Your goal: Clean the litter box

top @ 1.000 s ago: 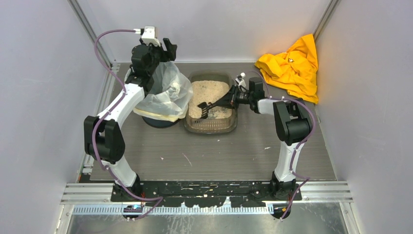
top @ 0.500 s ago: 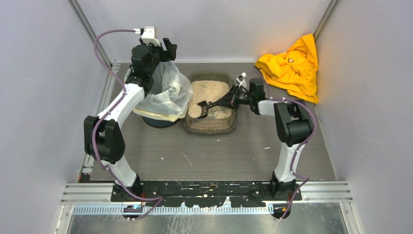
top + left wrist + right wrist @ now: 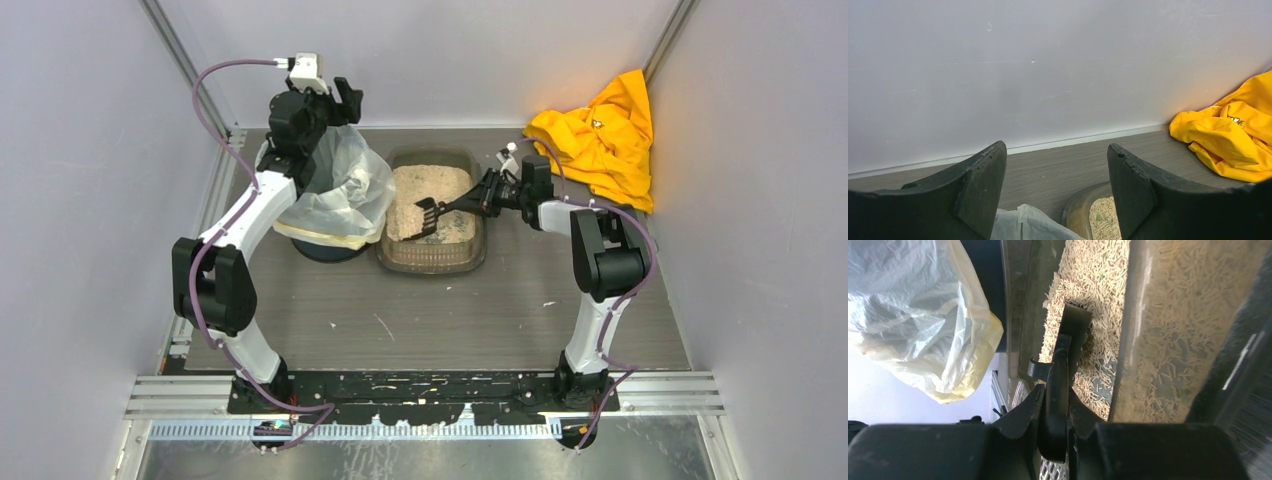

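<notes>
The litter box (image 3: 432, 260) sits on the table (image 3: 450, 320) at mid-depth, directly ahead of and below the right gripper (image 3: 480, 200). It holds pale granules, and patches of bare floor show near its front. The right gripper reaches in from the box's right rim, jaws clamped on the handle of the scoop (image 3: 427, 214). In the right wrist view the handle is pinched edge-on between the two fingers and runs straight out from them. The slotted head is out past the fingertips, low over the granules near the middle of the box. I cannot tell whether it touches the granules or carries anything. The sideways reach probably lets the head rake across the box's width and sift.

Beyond the scoop's tip, just past the box's far wall from these jaws, stands the bin (image 3: 345, 195) with its white bag liner. It is close enough that a loaded scoop could be carried across and tipped.

The left gripper (image 3: 345, 100) hangs raised above the bin's back edge, jaws wide apart, holding and touching nothing. The bag and a corner of the box show below its fingertips. It appears parked clear of the scoop's path. A crumpled yellow cloth (image 3: 600, 135) lies behind the right jaws.
</notes>
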You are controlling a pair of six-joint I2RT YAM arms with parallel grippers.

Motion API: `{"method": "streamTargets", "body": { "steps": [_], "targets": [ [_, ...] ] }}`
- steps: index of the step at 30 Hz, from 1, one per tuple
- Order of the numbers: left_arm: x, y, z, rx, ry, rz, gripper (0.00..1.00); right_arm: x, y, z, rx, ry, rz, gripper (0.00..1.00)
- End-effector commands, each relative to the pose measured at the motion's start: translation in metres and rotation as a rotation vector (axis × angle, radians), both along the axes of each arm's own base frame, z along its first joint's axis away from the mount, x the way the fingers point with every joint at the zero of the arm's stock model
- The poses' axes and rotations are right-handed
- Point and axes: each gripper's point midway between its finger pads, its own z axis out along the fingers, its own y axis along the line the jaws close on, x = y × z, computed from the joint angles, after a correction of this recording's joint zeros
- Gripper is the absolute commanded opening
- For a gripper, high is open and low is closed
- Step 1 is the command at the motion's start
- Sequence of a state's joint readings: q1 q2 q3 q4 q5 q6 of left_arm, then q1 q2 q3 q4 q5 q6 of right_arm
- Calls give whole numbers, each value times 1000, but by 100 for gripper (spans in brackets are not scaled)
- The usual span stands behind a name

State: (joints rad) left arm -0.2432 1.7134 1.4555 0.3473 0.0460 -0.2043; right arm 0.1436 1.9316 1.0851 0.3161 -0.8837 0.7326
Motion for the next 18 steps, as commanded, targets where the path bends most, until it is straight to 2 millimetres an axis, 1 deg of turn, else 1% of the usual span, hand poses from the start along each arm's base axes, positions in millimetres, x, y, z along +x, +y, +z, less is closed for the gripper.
{"method": "streamTargets", "body": {
  "steps": [1,6,10,15,17,18],
  "targets": [
    [-1,9,54,-20,-139,18,74,27,-19,-7,4,-47,-103,1],
    [2,11,56,-21,-144,20,73,37,-25,3,11,-67,-114,1],
    [3,10,57,-25,-147,17,73,40,-33,6,9,-72,-119,1],
    [2,9,58,-34,-146,11,73,40,-49,19,71,-83,-114,1],
    [1,9,58,-34,-143,11,73,37,-48,25,94,-92,-93,1],
    [0,9,58,-34,-143,11,73,40,-60,27,101,-93,-109,1]
  ]
}}
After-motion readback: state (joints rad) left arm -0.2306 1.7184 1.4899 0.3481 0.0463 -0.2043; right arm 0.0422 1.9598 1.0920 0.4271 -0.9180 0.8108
